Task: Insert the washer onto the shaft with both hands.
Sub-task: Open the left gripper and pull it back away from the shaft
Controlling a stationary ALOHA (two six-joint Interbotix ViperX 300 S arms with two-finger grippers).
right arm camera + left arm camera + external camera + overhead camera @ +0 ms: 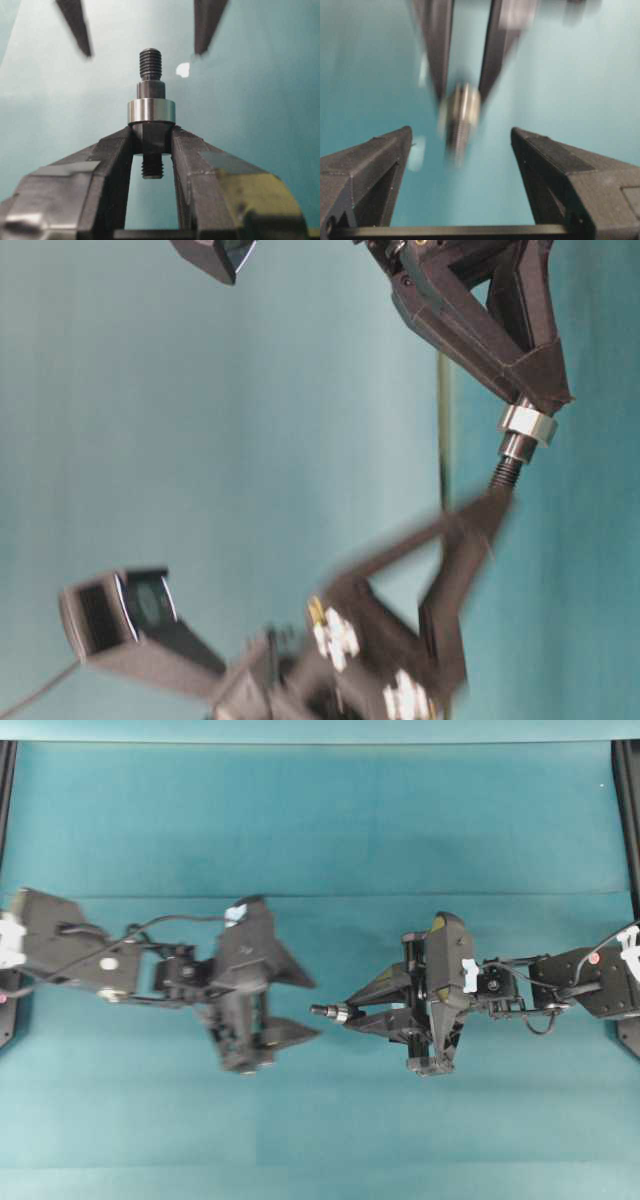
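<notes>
My right gripper (352,1012) (151,132) is shut on the shaft (150,65), a dark stepped rod with threaded ends, and holds it above the table, pointing at the left arm. The silvery washer (150,111) sits on the shaft right against the right fingertips. It also shows in the overhead view (341,1013) and the table-level view (528,424). My left gripper (315,1007) (461,134) is open and empty, blurred, its fingers standing either side of the shaft's free threaded tip (506,472) (459,137) without touching it.
A tiny pale chip (183,69) lies on the teal cloth below the shaft. The teal table cloth (320,830) spreads all around both arms. Dark frame rails (628,820) run along the left and right edges.
</notes>
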